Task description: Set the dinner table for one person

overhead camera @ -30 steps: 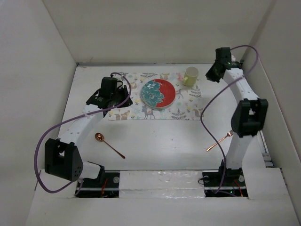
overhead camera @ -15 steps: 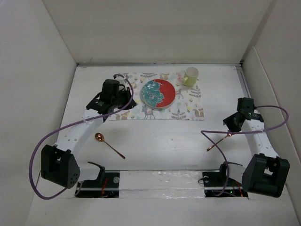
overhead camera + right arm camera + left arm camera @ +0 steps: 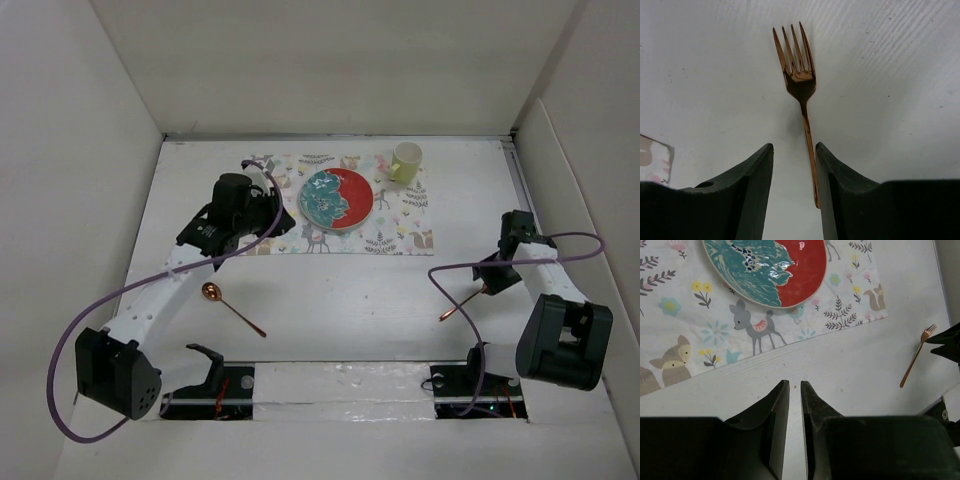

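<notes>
The dinner table [image 3: 330,290] is a plain white surface. On it lies a patterned placemat [image 3: 395,225] bearing a red and teal plate [image 3: 337,199] and a yellow-green cup [image 3: 405,162]. A copper fork [image 3: 455,308] lies at the right, a copper spoon [image 3: 230,305] at the left. My right gripper [image 3: 794,145] is open and low over the fork [image 3: 799,80], whose handle runs between the jaws close to the right finger. My left gripper [image 3: 795,382] hovers near the placemat's [image 3: 700,335] front edge, open by a narrow slit and empty, with the plate [image 3: 765,265] ahead.
White walls enclose the table on three sides. Purple cables loop from both arms over the near table. The two arm bases [image 3: 340,385] sit on the near edge.
My right arm swung from the far corner by the cup down to the fork and its jaws opened. My left arm rose slightly.
</notes>
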Robot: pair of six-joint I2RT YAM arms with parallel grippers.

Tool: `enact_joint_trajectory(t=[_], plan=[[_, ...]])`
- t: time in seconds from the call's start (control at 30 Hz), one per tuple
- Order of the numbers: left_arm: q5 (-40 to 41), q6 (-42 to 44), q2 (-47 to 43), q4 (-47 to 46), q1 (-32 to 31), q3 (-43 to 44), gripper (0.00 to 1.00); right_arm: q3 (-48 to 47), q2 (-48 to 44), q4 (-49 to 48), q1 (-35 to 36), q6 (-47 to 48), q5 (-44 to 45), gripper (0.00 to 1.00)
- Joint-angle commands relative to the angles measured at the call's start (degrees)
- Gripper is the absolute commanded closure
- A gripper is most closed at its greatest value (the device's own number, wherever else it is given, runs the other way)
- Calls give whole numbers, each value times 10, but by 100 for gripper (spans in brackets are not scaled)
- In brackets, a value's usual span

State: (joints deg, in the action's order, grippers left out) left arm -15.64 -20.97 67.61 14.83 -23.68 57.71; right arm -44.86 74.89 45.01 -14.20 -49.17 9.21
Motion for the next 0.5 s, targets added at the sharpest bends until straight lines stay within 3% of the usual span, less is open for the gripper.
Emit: enact_joint_trajectory(t=[0.0, 0.23, 0.47], plan=[[-4, -3, -29, -15, -3, -5, 86, -27, -11, 43, -2, -15, 12, 56], [7, -9, -53, -17, -3, -8, 86, -52, -15, 103, 15, -35, 21, 58], [21, -5, -68, -15, -3, 3, 86, -76, 52, 125, 27, -59, 28, 62]])
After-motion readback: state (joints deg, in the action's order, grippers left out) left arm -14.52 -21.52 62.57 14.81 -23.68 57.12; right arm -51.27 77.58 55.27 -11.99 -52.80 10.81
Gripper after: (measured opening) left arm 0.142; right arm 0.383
